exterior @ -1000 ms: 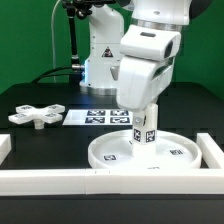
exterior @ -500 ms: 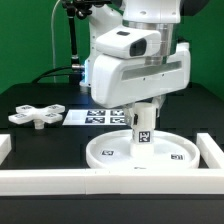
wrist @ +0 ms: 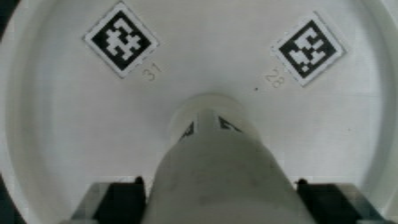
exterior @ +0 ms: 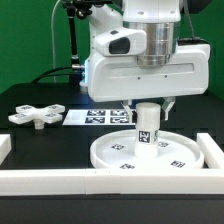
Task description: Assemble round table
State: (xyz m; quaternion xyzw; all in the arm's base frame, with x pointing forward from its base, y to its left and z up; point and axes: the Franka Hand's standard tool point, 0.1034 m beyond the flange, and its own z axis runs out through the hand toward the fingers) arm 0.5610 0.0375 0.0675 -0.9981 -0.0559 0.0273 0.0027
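The tool (exterior: 148,103) is gripping the post (exterior: 147,127), which is standing upright at the centre of the disc (exterior: 118,155); the cross (exterior: 36,115) is lying well apart on the desk (exterior: 50,145).

You have one round disc (exterior: 140,152), one post (exterior: 147,126) standing on it, and one cross piece (exterior: 36,116). One marker board (exterior: 100,117) lies behind. White border rails (exterior: 45,178): probably three, though the arm hides part.
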